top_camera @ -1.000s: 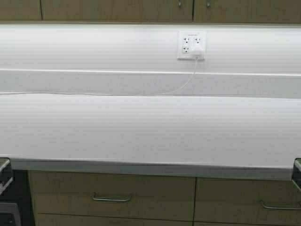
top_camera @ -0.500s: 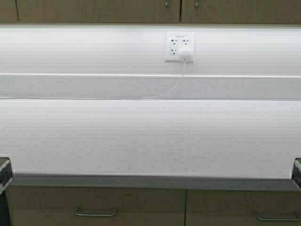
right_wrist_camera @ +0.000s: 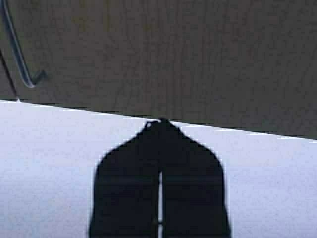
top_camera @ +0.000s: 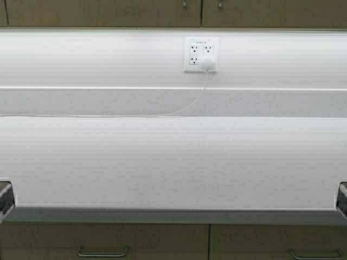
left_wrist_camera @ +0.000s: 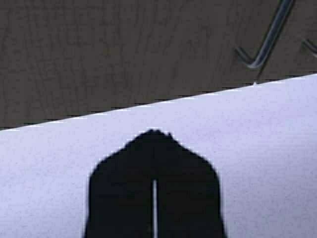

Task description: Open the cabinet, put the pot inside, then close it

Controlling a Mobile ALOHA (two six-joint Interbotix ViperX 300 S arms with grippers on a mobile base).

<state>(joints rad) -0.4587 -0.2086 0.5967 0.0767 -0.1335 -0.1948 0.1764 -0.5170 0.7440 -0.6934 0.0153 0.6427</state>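
The black pot is out of view. Of the wall cabinet [top_camera: 108, 12] only the lower edge of its tan doors shows, at the top of the high view. The doors meet flush, and the ends of two steel handles [top_camera: 185, 3] flank the seam. My left gripper [left_wrist_camera: 154, 134] is shut and empty, held over the white countertop [top_camera: 173, 162] near its front edge. My right gripper [right_wrist_camera: 162, 123] is shut and empty too. In the high view only a bit of each arm shows, at the left edge [top_camera: 4, 197] and the right edge [top_camera: 342, 197].
A white wall outlet [top_camera: 200, 54] has a plugged-in charger. Its thin cable [top_camera: 179, 111] runs left along the backsplash. Base drawers with steel handles [top_camera: 103, 252] sit below the counter edge. Each wrist view shows a wood-grain front with a steel handle [left_wrist_camera: 265, 42] beyond the counter.
The robot has driven closer to the counter and a little to the right, so the outlet and cabinet seam have shifted left and the counter's front edge has dropped lower. Both grippers stay shut.
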